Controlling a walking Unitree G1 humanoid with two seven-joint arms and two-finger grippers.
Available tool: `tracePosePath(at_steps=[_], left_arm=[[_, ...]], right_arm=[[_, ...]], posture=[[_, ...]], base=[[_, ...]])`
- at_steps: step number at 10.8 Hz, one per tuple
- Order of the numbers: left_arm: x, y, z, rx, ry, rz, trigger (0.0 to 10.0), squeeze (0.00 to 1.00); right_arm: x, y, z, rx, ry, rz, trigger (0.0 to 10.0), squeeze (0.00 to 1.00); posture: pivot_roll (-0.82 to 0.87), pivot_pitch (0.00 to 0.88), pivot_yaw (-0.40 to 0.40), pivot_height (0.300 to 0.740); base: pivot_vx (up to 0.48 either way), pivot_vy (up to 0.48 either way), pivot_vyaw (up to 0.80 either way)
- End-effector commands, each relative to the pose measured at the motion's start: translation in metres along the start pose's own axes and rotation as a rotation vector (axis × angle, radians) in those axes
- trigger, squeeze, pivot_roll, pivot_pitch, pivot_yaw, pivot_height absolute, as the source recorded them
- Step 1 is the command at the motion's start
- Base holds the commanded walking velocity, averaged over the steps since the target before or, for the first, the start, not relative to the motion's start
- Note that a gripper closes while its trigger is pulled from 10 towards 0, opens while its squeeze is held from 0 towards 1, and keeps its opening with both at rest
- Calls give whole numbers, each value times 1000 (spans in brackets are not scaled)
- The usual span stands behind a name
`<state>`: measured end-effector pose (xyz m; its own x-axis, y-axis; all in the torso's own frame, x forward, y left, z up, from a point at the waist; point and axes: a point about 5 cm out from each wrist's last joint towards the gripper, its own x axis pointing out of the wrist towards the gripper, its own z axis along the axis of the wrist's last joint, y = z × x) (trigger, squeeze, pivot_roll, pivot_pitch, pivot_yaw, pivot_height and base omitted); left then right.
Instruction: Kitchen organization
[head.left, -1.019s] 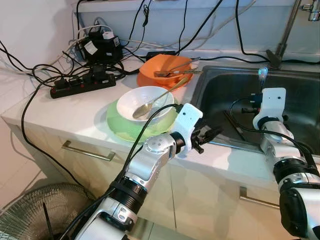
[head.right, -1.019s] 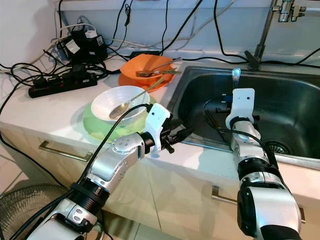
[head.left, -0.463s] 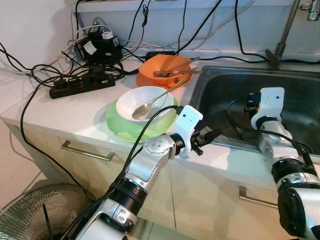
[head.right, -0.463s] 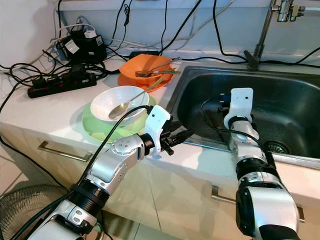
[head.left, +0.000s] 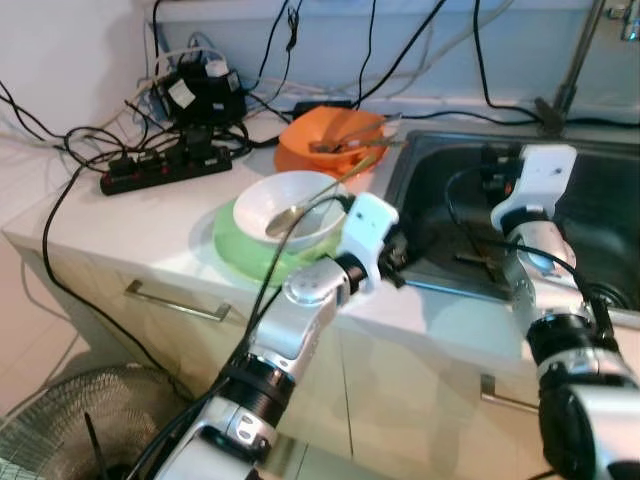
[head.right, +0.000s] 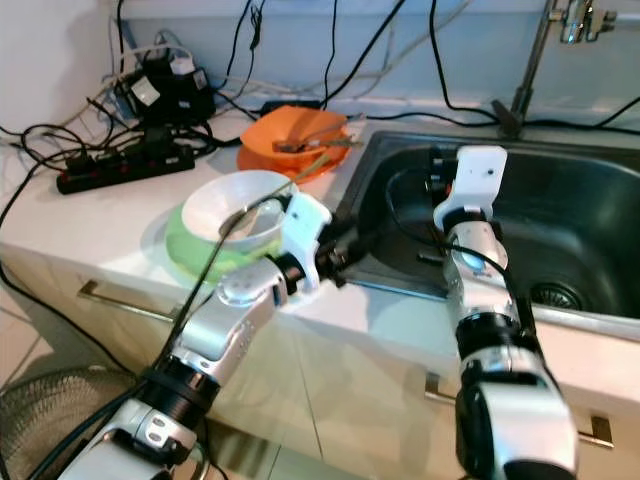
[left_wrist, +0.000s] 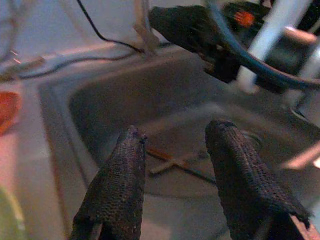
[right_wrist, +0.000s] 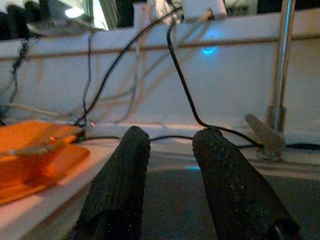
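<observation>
A white bowl (head.left: 290, 205) with a spoon (head.left: 300, 208) in it sits on a green plate (head.left: 235, 245) on the counter. Behind it an orange bowl (head.left: 325, 140) holds several utensils. My left gripper (left_wrist: 175, 129) is open and empty at the sink's (head.left: 600, 200) near left edge, pointing into the basin. Thin crossed utensils (left_wrist: 172, 162) lie on the sink floor beyond it. Above the left part of the sink my right gripper (right_wrist: 172, 132) is raised, open and empty, pointing at the back wall.
A black power strip (head.left: 165, 165) and a tangle of cables (head.left: 200, 85) crowd the counter's back left. The faucet (head.left: 570, 60) rises behind the sink. A fan (head.left: 60, 420) stands on the floor at the lower left. Drawer handles (head.left: 175, 300) run below the counter edge.
My left gripper has risen slightly at the sink's edge. My right gripper has risen and turned toward the back wall. The picture is slightly blurred now.
</observation>
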<state>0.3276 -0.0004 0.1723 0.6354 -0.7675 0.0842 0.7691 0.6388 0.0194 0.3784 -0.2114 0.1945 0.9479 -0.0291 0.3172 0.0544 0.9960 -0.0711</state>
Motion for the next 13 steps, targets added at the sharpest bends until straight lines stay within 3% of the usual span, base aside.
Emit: tracePosePath(at_steps=[1, 2, 4, 7, 13], left_arm=[[-2, 8, 12, 29, -66, 47, 10000, 0], [-5, 13, 17, 43, -121, 93, 10000, 0], [-12, 22, 20, 56, -172, 169, 10000, 0], [-25, 39, 16, 55, -183, 284, 10000, 0], [-42, 54, 5, 52, -135, 367, 10000, 0]], right_arm=[[-4, 9, 8, 33, -65, 23, 10000, 0], [-12, 15, 19, 58, -137, 20, 10000, 0], [-25, 26, 27, 67, -181, 41, 10000, 0], [-53, 45, 17, 122, -103, 54, 10000, 0], [-52, 50, 22, 130, -69, 58, 10000, 0]], posture=[[50, 0, 134, 740], [50, 0, 134, 740], [34, 0, 141, 740], [29, 0, 145, 740], [39, 0, 140, 740]], base=[[0, 0, 0], [0, 0, 0], [0, 0, 0], [0, 0, 0], [0, 0, 0]])
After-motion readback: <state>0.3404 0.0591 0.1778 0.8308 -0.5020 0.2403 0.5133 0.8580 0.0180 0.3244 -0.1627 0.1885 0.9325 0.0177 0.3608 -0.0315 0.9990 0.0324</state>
